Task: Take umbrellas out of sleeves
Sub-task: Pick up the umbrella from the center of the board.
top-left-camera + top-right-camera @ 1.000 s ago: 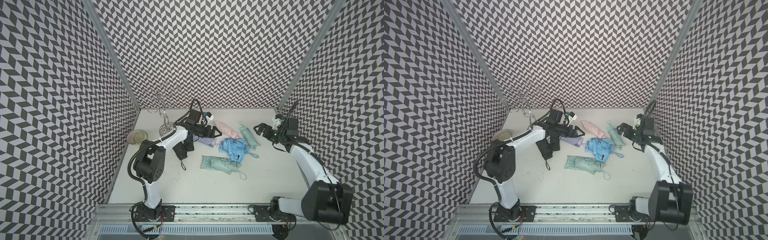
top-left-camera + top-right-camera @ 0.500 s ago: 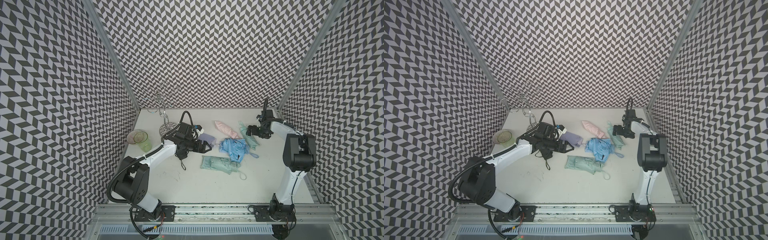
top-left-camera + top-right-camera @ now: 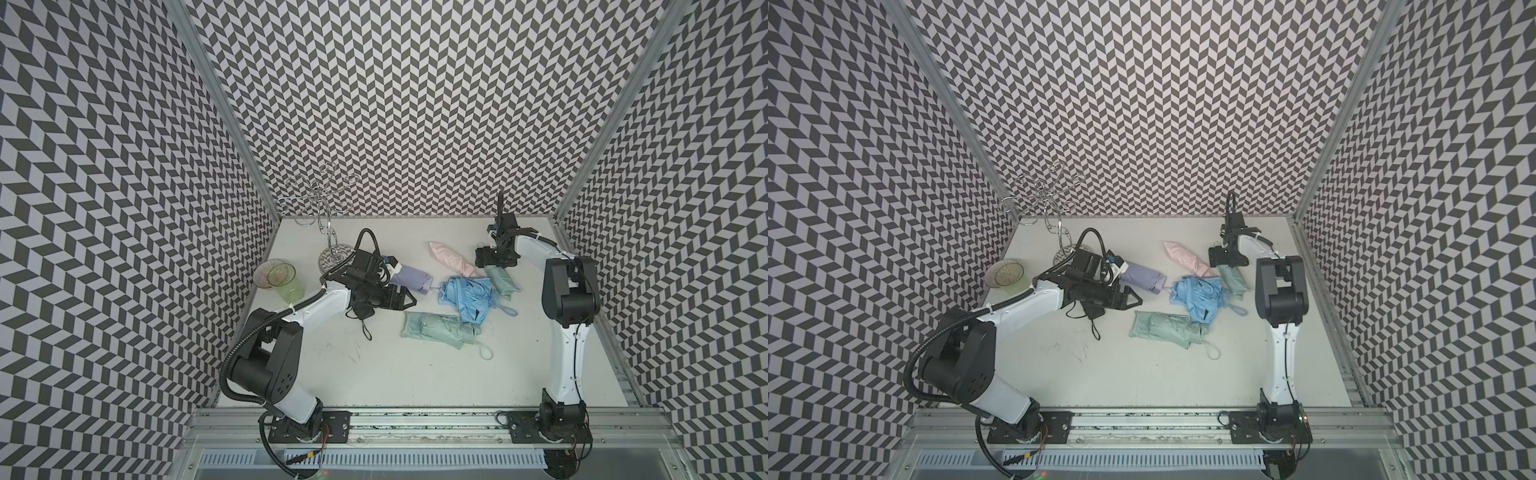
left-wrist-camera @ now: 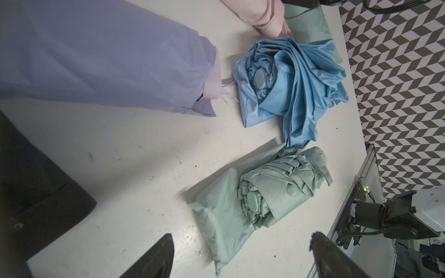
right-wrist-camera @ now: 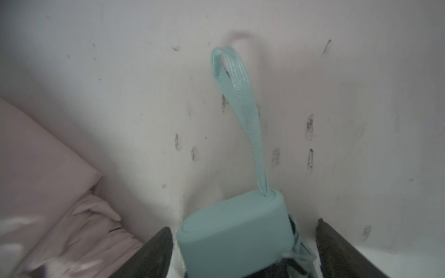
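In both top views my right gripper [image 3: 495, 266] [image 3: 1227, 264] points down at the far end of a mint green umbrella [image 3: 503, 282] in its sleeve. In the right wrist view its jaws [image 5: 243, 225] stand open either side of that umbrella's mint handle [image 5: 236, 240], with a gap on one side; the wrist loop [image 5: 240, 108] lies flat beyond. My left gripper [image 3: 409, 298] [image 4: 242, 237] is open and empty, low over the table beside the lilac sleeved umbrella [image 3: 409, 280]. A black umbrella [image 3: 361, 309] lies partly under that arm. A second mint umbrella [image 4: 260, 199] lies on top of its sleeve.
A loose light blue umbrella [image 3: 469, 293] and a pink one [image 3: 453, 259] lie between the two arms. Clear cups [image 3: 282, 280] stand at the left wall, with a chrome wire rack [image 3: 328, 232] behind them. A metal rail [image 3: 415, 419] runs along the front edge.
My right arm swung from the right side to the back and came down over the mint handle, its jaws narrowing. My left arm drew back from the far umbrellas toward the front.
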Motion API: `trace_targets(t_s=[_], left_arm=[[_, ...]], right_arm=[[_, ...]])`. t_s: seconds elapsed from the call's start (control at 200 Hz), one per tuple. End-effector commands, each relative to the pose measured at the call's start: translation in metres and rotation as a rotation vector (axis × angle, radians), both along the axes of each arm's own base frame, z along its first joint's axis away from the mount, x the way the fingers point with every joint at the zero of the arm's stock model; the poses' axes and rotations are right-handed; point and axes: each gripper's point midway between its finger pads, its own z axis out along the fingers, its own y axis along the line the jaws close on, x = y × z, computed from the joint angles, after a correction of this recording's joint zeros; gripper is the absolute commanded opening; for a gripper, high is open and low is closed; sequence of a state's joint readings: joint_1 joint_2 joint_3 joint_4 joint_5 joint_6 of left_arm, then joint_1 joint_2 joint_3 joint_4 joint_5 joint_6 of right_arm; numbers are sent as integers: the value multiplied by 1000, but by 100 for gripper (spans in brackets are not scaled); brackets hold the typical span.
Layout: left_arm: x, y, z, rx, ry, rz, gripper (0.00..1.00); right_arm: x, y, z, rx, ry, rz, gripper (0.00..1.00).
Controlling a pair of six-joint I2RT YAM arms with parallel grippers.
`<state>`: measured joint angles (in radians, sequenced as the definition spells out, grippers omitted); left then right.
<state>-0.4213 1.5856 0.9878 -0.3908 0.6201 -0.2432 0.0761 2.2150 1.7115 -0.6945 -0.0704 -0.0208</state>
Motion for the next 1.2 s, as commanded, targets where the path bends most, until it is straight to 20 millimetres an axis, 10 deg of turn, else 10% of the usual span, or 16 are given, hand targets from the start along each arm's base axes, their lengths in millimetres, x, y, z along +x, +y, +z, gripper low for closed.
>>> trace_targets(t_s=[0.0, 0.23, 0.546, 0.906, 1.197], left_arm=[[-2, 1, 7, -22, -21, -11, 90], [-5, 4, 3, -16, -10, -3, 90], [-2, 4, 3, -14, 2, 12, 90], [23, -6, 75, -151, -180, 69, 90], [8, -26, 164, -588, -252, 47, 91]], right_arm=[[-14, -11, -15, -46, 62, 1, 85], [-33, -9, -18, -25, 90, 5, 79], [-28, -9, -4, -6, 19, -17, 41], [-9, -50, 155, 390, -360, -263, 36], [-91, 37, 279, 1173, -622, -75, 35]])
